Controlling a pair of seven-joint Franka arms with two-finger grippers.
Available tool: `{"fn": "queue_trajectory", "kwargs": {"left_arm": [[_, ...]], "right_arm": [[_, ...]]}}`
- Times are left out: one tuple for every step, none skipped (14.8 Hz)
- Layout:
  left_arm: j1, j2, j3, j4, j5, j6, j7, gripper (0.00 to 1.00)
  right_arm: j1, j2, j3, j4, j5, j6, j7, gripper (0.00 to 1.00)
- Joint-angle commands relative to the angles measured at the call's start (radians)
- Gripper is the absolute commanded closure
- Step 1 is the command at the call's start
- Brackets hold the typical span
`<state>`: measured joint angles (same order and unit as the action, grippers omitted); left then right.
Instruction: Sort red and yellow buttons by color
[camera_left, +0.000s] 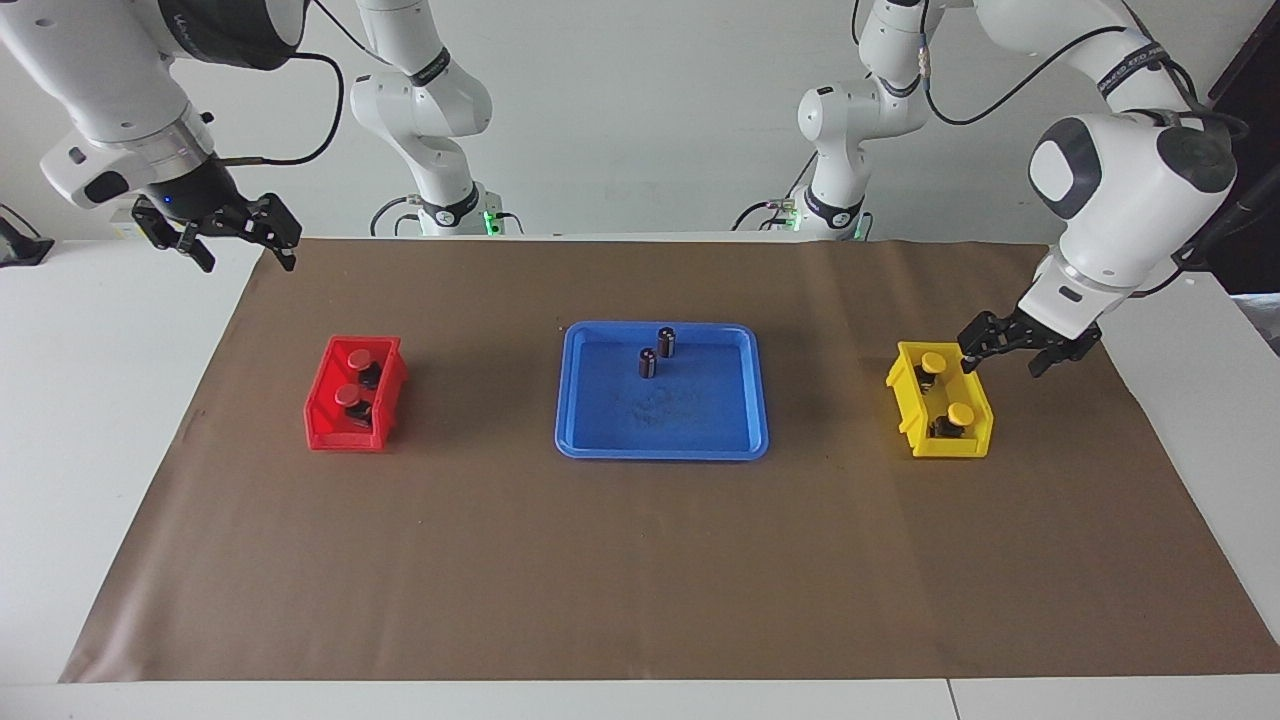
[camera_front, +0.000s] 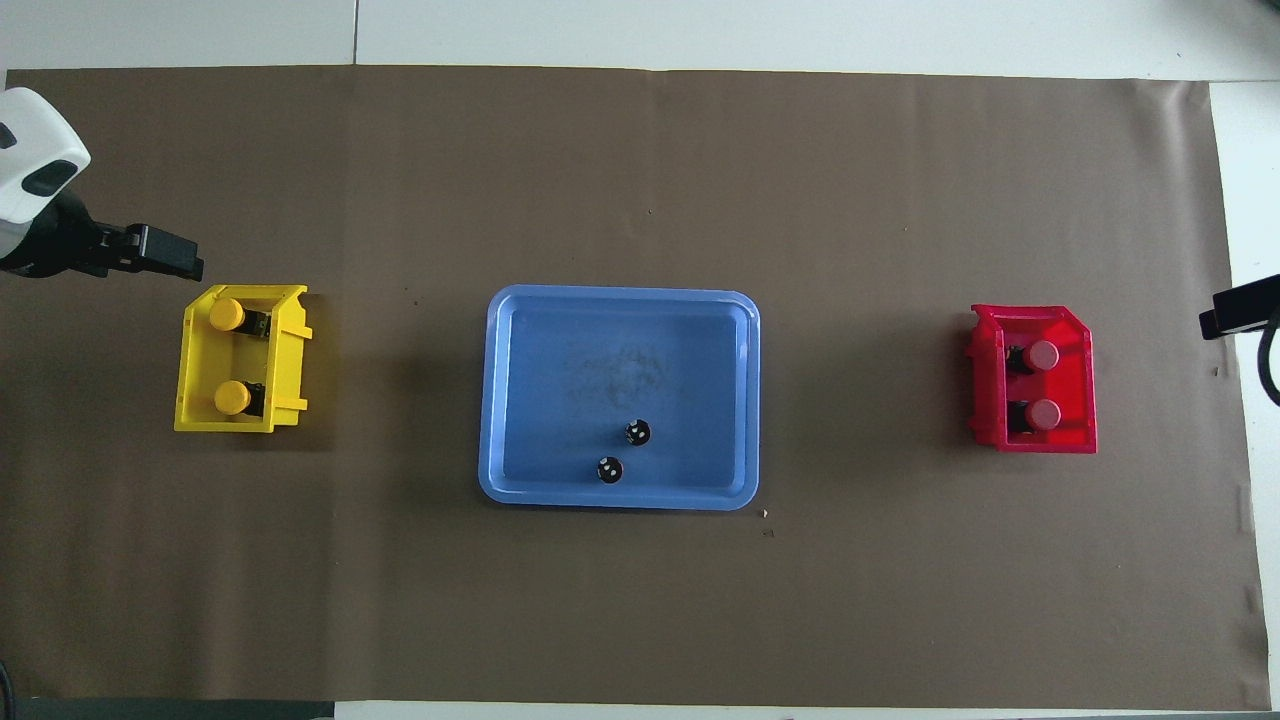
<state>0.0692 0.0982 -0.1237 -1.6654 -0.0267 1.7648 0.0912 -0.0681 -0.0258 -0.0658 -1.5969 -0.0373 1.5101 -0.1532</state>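
A white wall backs a white counter (camera_left: 120, 420) spread with a brown mat (camera_left: 640, 560), where two Franka arms work a colour sort. At the left arm's end of the counter stands a yellow bin (camera_left: 975, 448) with two yellow buttons (camera_left: 961, 413) lying in it, one nearer to the robots than its twin. At the right arm's end, a red bin (camera_left: 330, 435) holds two red buttons (camera_left: 358, 357), likewise one nearer to the robots than its twin. Between the bins sits a blue tray (camera_left: 600, 445) with only two dark capless cylinders (camera_left: 666, 342) standing in it, toward the robots' edge.

The left pincer (camera_left: 1010, 345) hangs in the air just beside the yellow bin, over the mat, its fingers spread and holding nothing. The right pincer (camera_left: 240, 235) waits up over the counter's edge at its own end, well apart from the red bin, fingers also spread and empty.

Judging by how things lie, the sort appears finished: each button is in the bin of its own colour, and no capped button is left in the tray. The step in hand seems to be the left arm's clearing away from the bin. The next move likely calls for nothing more than bringing that arm up to a rest pose without clipping the bin's rim.
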Motion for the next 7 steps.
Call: {"fn": "queue_trajectory", "kwargs": {"left_arm": [[-0.014, -0.005, -0.001, 0.123, -0.013, -0.163, -0.041, 0.00], [-0.016, -0.005, -0.001, 0.151, -0.009, -0.207, -0.039, 0.00], [-0.020, -0.008, -0.002, 0.171, -0.009, -0.238, -0.038, 0.00], [-0.020, -0.014, -0.001, 0.182, -0.009, -0.266, -0.039, 0.00], [-0.020, -0.024, -0.002, 0.193, -0.010, -0.298, -0.039, 0.00], [-0.020, -0.026, -0.002, 0.206, -0.009, -0.320, -0.039, 0.00], [-0.020, -0.028, -0.001, 0.213, -0.009, -0.330, -0.039, 0.00]], "right_arm": [[-0.004, -0.005, -0.003, -0.006, 0.013, -0.013, 0.014, 0.00], [-0.004, -0.005, -0.003, -0.006, 0.013, -0.013, 0.014, 0.00], [-0.004, -0.005, -0.005, -0.006, 0.013, -0.013, 0.014, 0.00], [-0.004, -0.006, -0.005, -0.008, 0.013, -0.013, 0.014, 0.00], [-0.004, -0.005, -0.005, -0.006, 0.013, -0.011, 0.015, 0.00], [-0.004, -0.005, -0.005, -0.006, 0.013, -0.010, 0.015, 0.00], [-0.004, -0.005, -0.005, -0.006, 0.013, -0.010, 0.015, 0.00]]}}
